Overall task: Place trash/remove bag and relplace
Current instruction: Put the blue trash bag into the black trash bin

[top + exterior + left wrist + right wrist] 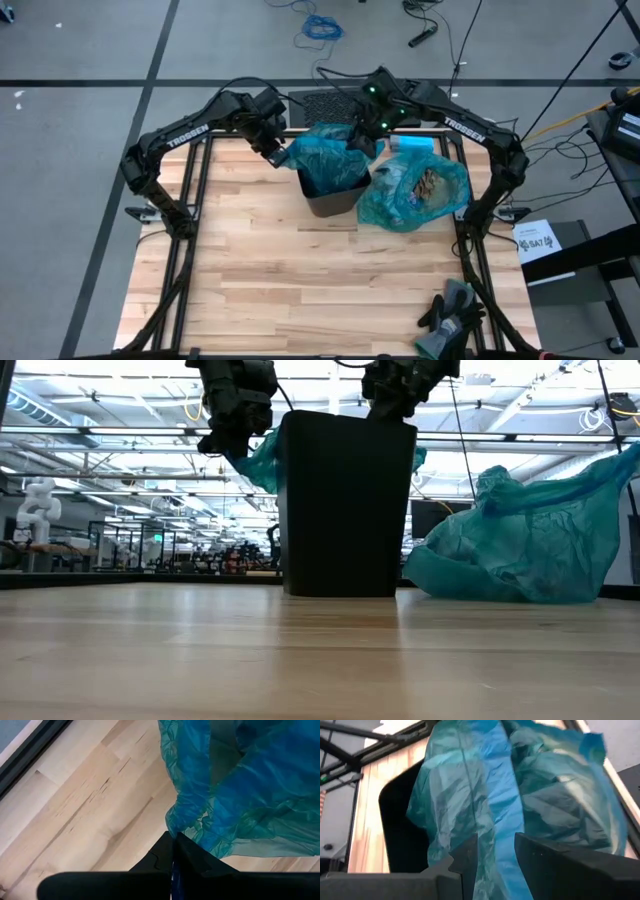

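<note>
At the upper centre of the high view, a fresh teal bag [328, 158] drapes over the black bin [332, 196], with the left gripper [274, 152] clamped on its left edge and the right gripper [366, 135] still partly open around its far-right edge. The full teal bag [415, 192], with trash [428, 184] showing through it, lies on the wooden surface [300, 290] just right of the bin.

Trash [425, 188] blurred inside full bag [395, 205]
</note>
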### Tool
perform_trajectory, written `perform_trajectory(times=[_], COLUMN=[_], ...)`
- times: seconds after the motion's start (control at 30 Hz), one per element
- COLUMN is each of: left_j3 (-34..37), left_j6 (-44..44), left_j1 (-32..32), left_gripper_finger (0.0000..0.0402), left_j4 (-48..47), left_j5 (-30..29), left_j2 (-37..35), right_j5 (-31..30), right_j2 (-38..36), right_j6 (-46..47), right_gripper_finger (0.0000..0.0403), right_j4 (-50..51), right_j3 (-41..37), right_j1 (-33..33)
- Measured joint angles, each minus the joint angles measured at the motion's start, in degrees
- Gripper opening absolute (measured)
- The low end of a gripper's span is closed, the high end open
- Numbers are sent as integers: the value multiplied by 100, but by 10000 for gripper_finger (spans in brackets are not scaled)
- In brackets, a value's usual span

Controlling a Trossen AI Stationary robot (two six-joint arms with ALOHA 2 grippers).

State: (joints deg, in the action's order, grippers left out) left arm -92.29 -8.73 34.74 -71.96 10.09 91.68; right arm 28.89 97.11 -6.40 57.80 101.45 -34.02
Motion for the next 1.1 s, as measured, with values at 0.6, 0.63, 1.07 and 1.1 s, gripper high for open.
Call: perform_trajectory(times=[0.6, 0.63, 1.07, 1.1], left_j3=[0, 0, 0, 0], left_j6=[4, 4, 36, 50], left_j1=[-1, -1, -7, -24], left_gripper_finger=[16, 16, 16, 16], left_j4=[121, 121, 95, 89], left_j5=[2, 2, 762, 982], left_j2=[0, 0, 0, 0], right_j5=[-28, -29, -6, -5], right_j2=[-36, -92, -839, -841], right_j6=[-486, -438, 849, 968], right_gripper_finger=[3, 1, 0, 0], right_j4=[682, 677, 613, 674], right_j3=[0, 0, 7, 7], right_j1=[544, 573, 1200, 1300])
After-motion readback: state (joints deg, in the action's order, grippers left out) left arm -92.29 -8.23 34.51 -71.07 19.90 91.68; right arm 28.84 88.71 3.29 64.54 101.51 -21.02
